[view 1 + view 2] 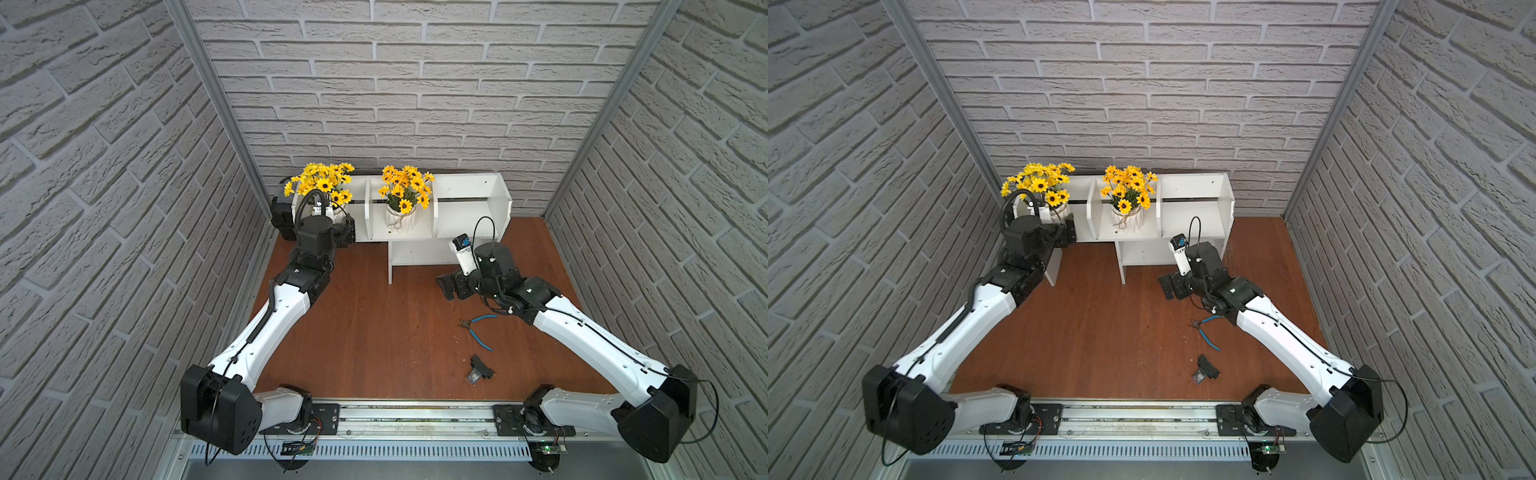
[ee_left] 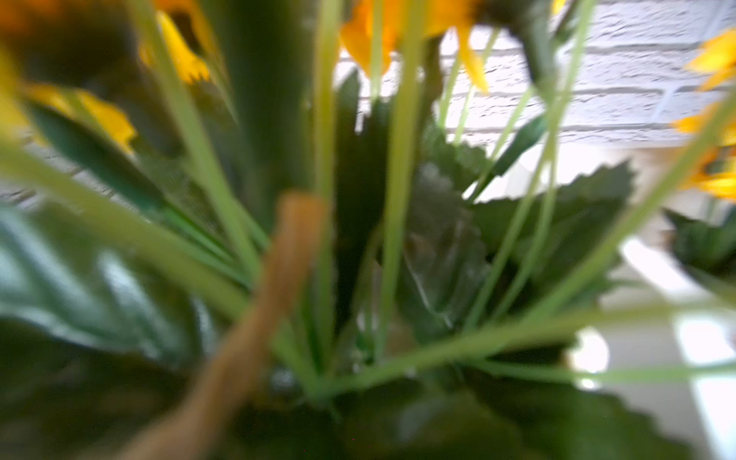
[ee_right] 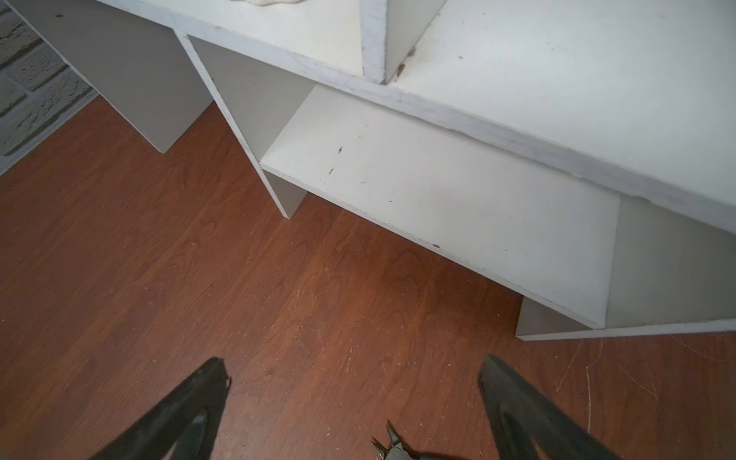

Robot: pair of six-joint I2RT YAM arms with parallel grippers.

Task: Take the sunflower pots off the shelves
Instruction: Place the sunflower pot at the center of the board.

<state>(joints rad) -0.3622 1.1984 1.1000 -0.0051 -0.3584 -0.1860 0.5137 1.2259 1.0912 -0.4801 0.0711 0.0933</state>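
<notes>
**A:** White ceramic barely shows under those blooms. The left pot (image 1: 332, 212) stands in the leftmost compartment of the shelves (image 1: 467, 189), upper left of centre in both top views, with the left tool (image 1: 337, 224) right up against it.

**B:** Is it clamped on?

**A:** I can't tell. The wrist housing covers the jaws from above, and the left wrist view is nothing but blurred stems and leaves.

**B:** Then the danger, I'd say, is pulling away on a poor hold. The pot could tip, or catch the divider (image 1: 368, 203) and drop off the shelf edge onto the surface (image 1: 374, 332).

**A:** The stems are a risk too. If the pads have foliage rather than ceramic, the bunch could lift out without the pot.

**B:** And the middle pot (image 1: 401, 220)?

**A:** It's upright in the centre compartment with its twine bow facing front, and nothing is touching it. Its flowers reach close to that divider, so a wide swing by the left arm could brush them.

**B:** And the right tool (image 3: 354, 374)?

**A:** Its jaws are spread wide and empty, well above the wood at centre right of the top views, with pliers (image 1: 478, 330) near it. Going for the middle pot from there, it could clip the lower shelf.
</notes>
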